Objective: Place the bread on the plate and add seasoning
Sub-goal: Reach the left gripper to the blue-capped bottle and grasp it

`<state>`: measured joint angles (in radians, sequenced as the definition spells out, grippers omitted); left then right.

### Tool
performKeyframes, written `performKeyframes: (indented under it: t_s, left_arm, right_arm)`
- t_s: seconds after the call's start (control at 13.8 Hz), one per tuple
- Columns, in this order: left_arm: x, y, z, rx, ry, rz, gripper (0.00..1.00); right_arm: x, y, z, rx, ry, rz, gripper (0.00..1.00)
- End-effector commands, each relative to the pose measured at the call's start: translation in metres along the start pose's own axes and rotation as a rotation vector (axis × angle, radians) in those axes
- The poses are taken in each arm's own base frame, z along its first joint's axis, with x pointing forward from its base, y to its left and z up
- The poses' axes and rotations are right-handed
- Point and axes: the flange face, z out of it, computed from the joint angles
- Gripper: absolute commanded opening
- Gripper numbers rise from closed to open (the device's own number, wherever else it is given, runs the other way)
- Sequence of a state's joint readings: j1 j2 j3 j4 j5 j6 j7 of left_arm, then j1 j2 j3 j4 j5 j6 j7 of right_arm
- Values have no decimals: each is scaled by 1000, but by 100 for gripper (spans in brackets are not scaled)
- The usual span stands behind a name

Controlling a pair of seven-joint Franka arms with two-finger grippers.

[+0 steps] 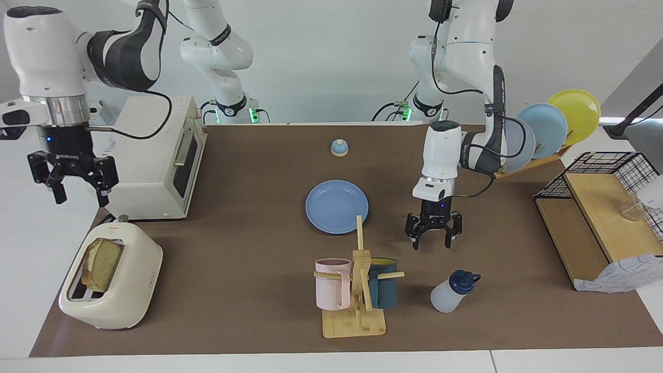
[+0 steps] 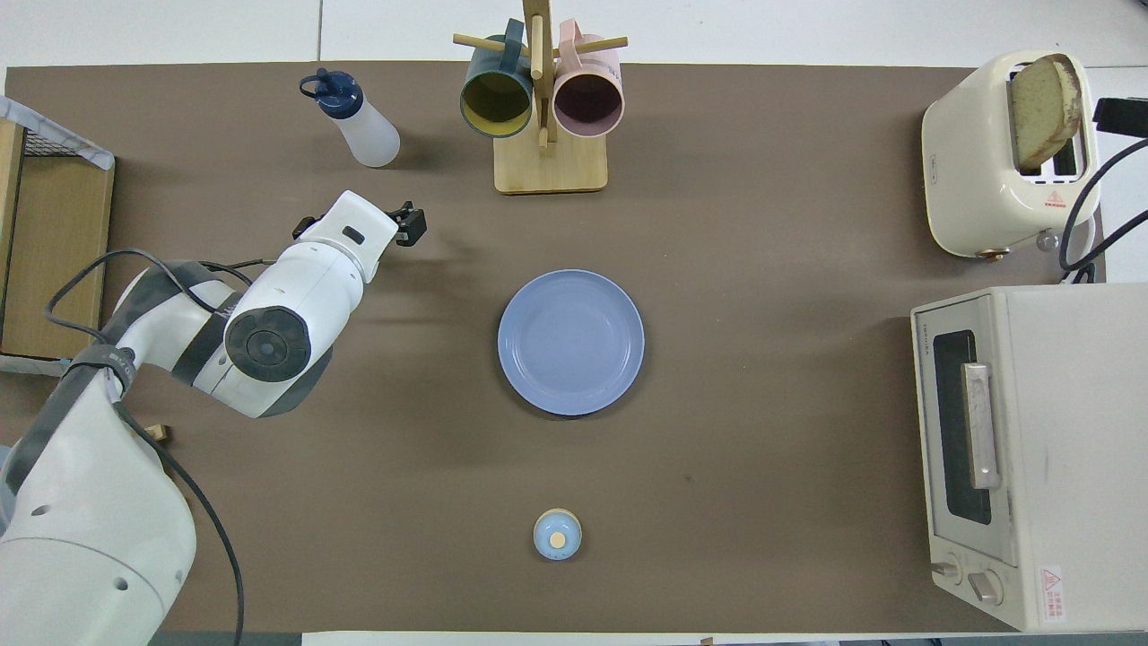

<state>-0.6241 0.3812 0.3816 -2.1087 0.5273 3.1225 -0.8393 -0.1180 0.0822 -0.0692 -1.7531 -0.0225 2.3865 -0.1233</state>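
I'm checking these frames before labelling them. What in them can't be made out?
- Bread: its lower part sits inside the toaster slot, in both views.
- Right hand: cut off by the edge of the overhead view; only the facing view shows it.
- Left hand: mostly covered by its own arm in the overhead view.
- Seasoning: how full it is cannot be told in either view.

You'll see the bread [image 1: 101, 264] upright in the toaster [image 1: 111, 290], the blue plate [image 1: 336, 206] bare, and the seasoning [image 1: 451, 292] (navy cap) beside the mug rack [image 1: 357, 290].
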Motion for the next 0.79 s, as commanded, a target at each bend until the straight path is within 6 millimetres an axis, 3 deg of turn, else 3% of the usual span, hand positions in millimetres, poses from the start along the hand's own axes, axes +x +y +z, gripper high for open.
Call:
performKeyframes:
  t_s: [0.0,0.07,0.36,0.72]
  left_arm:
    - [2,-3,20,-12,139,-23,100]
    - [3,-11,24,-19,173,-76,100]
    - [3,4,49,12,196,-83,100]
    - [42,14,50,74,215,-56,100]
  right_arm:
    - [5,-4,18,2,34,-50,88]
    - [5,-2,22,-2,43,-58,88]
    - [14,-9,50,9,66,-30,88]
    - [6,-2,74,4,42,-11,85]
